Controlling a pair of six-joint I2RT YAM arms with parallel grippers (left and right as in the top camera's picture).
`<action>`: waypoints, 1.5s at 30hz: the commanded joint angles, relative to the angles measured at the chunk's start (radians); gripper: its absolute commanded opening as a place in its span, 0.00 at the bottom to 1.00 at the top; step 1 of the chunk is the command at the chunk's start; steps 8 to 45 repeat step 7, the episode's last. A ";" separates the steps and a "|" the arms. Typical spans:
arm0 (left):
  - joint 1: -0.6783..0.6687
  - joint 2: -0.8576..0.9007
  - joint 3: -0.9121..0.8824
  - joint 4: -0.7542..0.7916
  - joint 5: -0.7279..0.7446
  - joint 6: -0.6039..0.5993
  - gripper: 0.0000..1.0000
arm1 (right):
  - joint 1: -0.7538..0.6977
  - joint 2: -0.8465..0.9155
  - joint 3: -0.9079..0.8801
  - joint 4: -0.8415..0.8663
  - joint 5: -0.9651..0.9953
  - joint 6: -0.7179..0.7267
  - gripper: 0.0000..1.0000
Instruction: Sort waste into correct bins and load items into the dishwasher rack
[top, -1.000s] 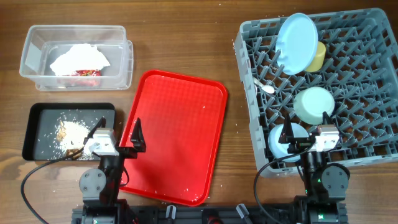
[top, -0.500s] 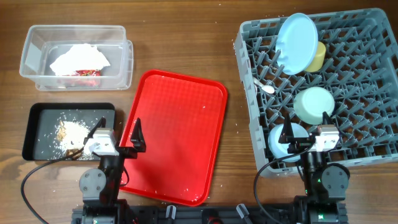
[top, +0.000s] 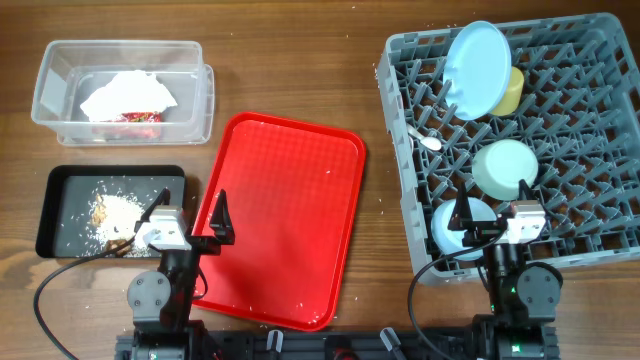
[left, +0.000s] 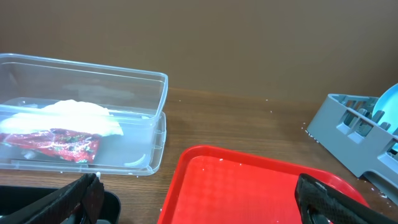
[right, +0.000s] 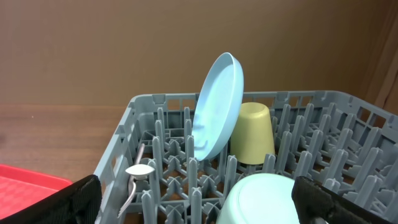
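The clear tub (top: 120, 45) holds a crumpled white napkin (top: 128, 95) and a red-and-white wrapper (top: 140, 116). Beige food scraps (top: 115, 212) lie in the black tray (top: 70, 195). In the grey dishwasher rack (top: 400, 200) a pale blue plate (top: 477, 70) stands on edge beside the yellow cup (top: 510, 90). The rack also holds a mint-green bowl (top: 505, 167), a pale blue bowl (top: 462, 228) and a white spoon (top: 428, 140). My left gripper (top: 190, 208) is open over the red tray's left edge. My right gripper (top: 492, 207) is open above the bowls. Neither holds anything.
The red serving tray (top: 280, 220) lies bare between the bins and the rack. In the left wrist view the clear tub (left: 93, 118) sits ahead on the left, the red tray (left: 249, 186) below. The mint bowl (right: 261, 199) lies close under my right fingers.
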 joint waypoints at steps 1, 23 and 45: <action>0.009 -0.010 -0.005 -0.005 0.012 0.002 1.00 | -0.007 -0.009 -0.002 0.002 0.005 -0.013 1.00; 0.009 -0.010 -0.005 -0.005 0.012 0.002 1.00 | -0.007 -0.009 -0.002 0.002 0.005 -0.013 1.00; 0.009 -0.010 -0.005 -0.005 0.012 0.002 1.00 | -0.007 -0.009 -0.002 0.002 0.005 -0.013 1.00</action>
